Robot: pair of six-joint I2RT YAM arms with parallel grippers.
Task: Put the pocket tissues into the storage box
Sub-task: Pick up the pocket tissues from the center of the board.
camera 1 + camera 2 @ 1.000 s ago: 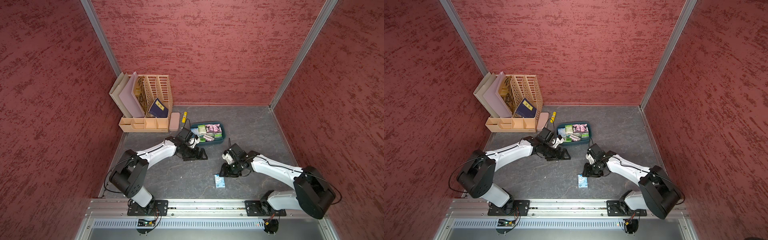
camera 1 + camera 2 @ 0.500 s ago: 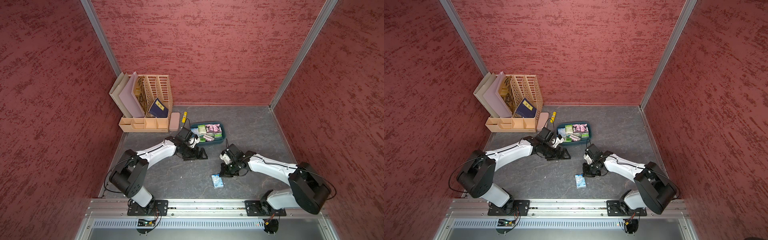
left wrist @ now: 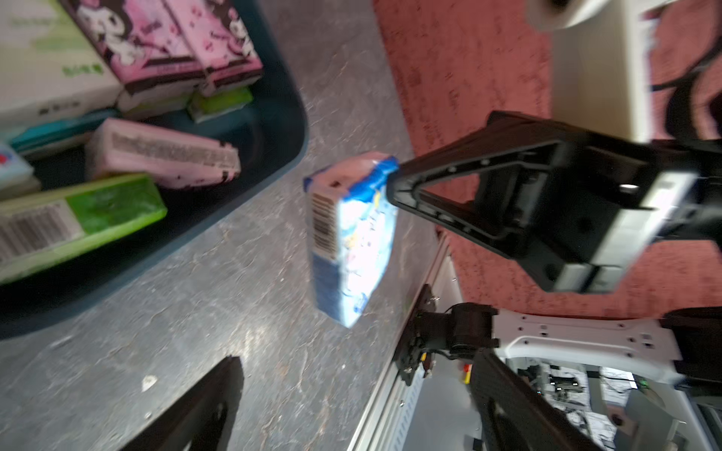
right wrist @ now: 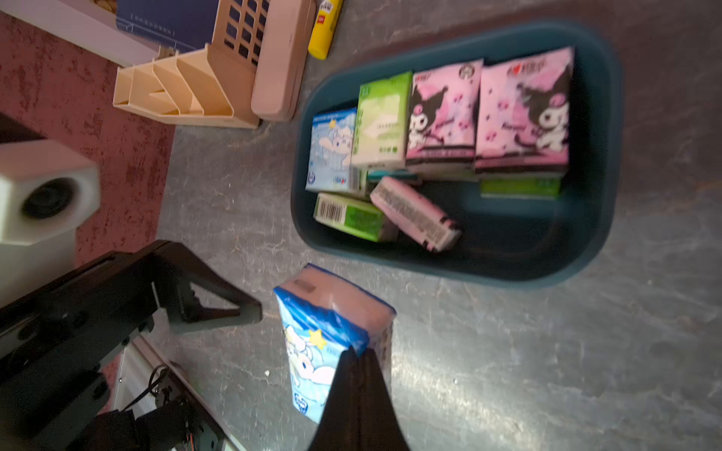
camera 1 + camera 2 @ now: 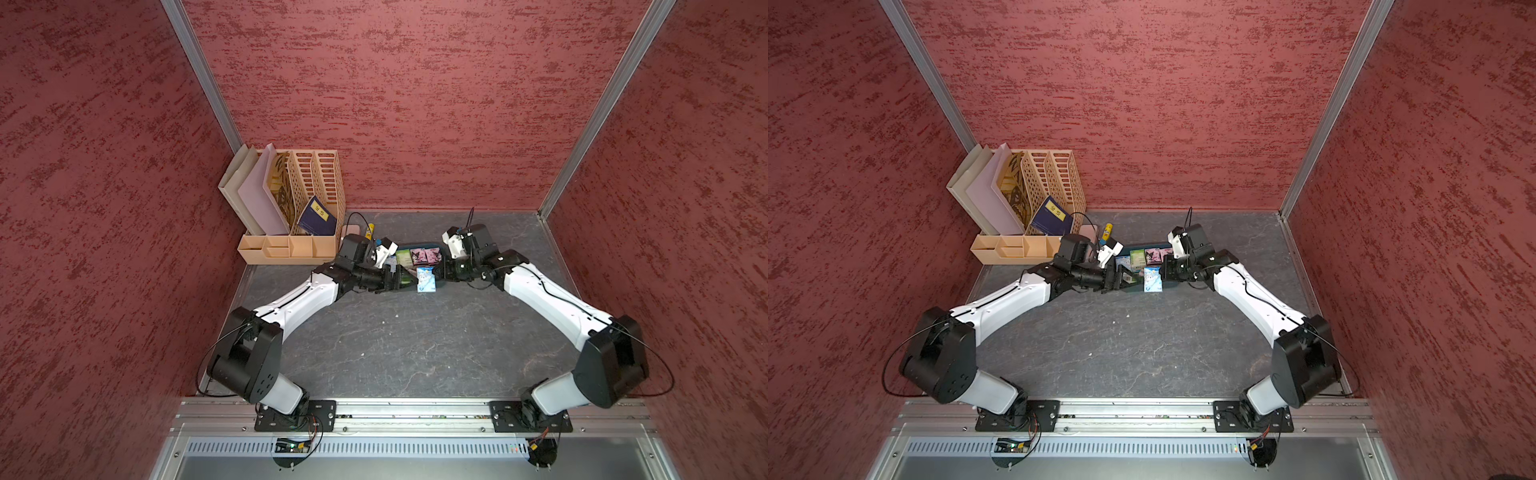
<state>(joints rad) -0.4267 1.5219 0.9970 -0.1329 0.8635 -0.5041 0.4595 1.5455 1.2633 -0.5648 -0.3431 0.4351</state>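
Note:
My right gripper (image 4: pixel 359 353) is shut on the edge of a pale blue pack of pocket tissues (image 4: pixel 332 343), which hangs above the table just outside the near rim of the storage box (image 4: pixel 429 265). Both top views show the pack (image 5: pixel 426 279) (image 5: pixel 1152 279) between the two grippers. My left gripper (image 5: pixel 405 279) stands open beside the pack with nothing between its fingers (image 3: pixel 203 410). The dark teal storage box (image 3: pixel 281 129) holds several packs, among them pink ones (image 4: pixel 523 113), a green one (image 4: pixel 383 121) and a blue one (image 4: pixel 332 148).
A beige slotted desk organiser (image 5: pixel 291 216) with folders stands at the back left. A flat pink case (image 4: pixel 281 62) and a yellow tube (image 4: pixel 324 27) lie between it and the box. Red walls close in three sides.
The blue pack lay on the table near the front; my right gripper has shut on it and carried it up to the box's near rim. The left gripper has shifted slightly towards the box.

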